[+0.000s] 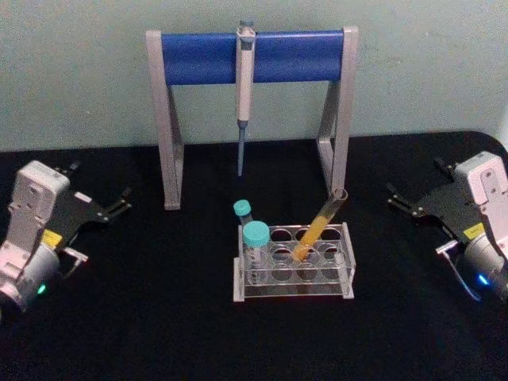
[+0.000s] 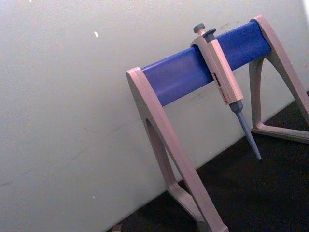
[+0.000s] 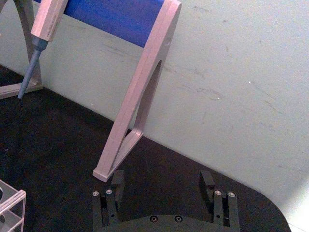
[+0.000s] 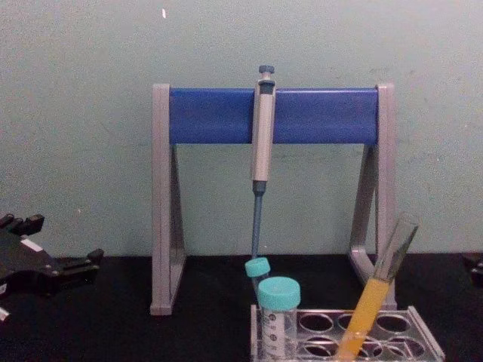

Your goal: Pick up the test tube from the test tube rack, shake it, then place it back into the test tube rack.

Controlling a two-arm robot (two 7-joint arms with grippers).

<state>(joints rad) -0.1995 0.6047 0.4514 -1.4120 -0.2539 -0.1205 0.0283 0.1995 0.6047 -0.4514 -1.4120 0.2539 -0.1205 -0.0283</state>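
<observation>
Left gripper (image 1: 101,186): sitting low at my left over the bench (image 1: 159,325), fingers apart, gripping nothing, well apart from the work. I am treating it as parked.

Right gripper (image 1: 414,178): sitting at my right, fingers spread wide and empty, pointing in toward the centre. I am judging this the working one, since the tube is leaning its way.

Test tube rack (image 1: 295,286): clear plastic, standing mid-bench between my arms. Two teal-capped tubes (image 1: 255,235) are occupying its left column.

Test tube (image 1: 321,225): capless, with orange-yellow liquid filling its lower half. It is sitting in a back-row hole and tilting up toward my right. Nothing is touching it, and the pickup is not yet begun.

Handling note: I am planning to come in from the right, tilting my fingers to match the lean, and to close on the bare glass above the liquid and below the lip. Drawing it out along its own slant should stop it levering the light rack. With no cap, I am expecting to shake gently, mouth up.

Pipette stand (image 1: 254,55): grey legs, blue bar, one pipette (image 1: 244,87) hanging at the centre, farthest back. I am counting its right leg, near the tube's mouth, as the obstacle on the lift.
</observation>
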